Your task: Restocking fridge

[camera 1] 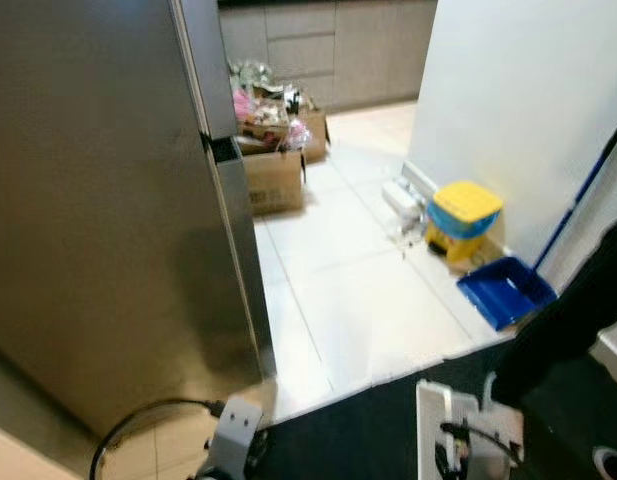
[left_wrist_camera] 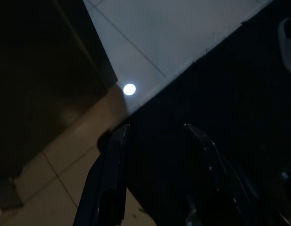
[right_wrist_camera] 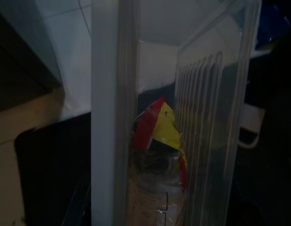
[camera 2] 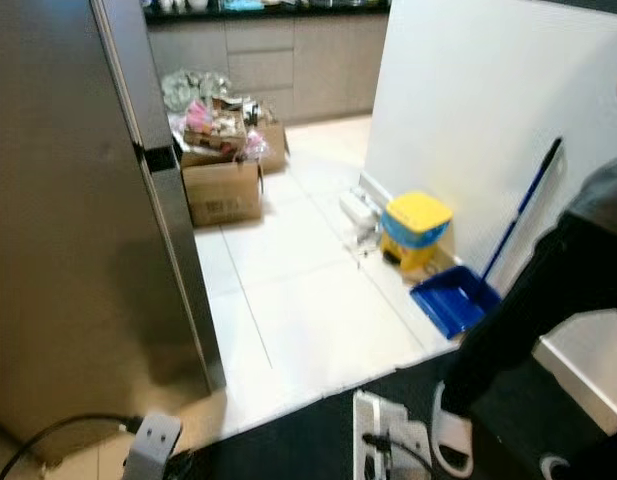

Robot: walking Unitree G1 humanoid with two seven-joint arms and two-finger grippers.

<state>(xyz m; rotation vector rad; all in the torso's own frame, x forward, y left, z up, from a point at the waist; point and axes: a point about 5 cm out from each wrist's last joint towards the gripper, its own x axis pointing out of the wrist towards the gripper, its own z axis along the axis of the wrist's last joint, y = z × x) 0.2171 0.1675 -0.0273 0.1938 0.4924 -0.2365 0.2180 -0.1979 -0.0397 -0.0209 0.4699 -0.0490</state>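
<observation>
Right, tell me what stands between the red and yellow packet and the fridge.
The packet sits behind the wall of a clear plastic bin, close before the right wrist camera. The grey fridge, on the robot's left, shows no open compartment; its front likely bars the way.

One fridge (camera 1: 98, 220), two cardboard boxes (camera 1: 275, 178), one yellow bin (camera 1: 463, 215), one blue dustpan (camera 1: 505, 290), perhaps one bottle (right_wrist_camera: 157, 188).
</observation>
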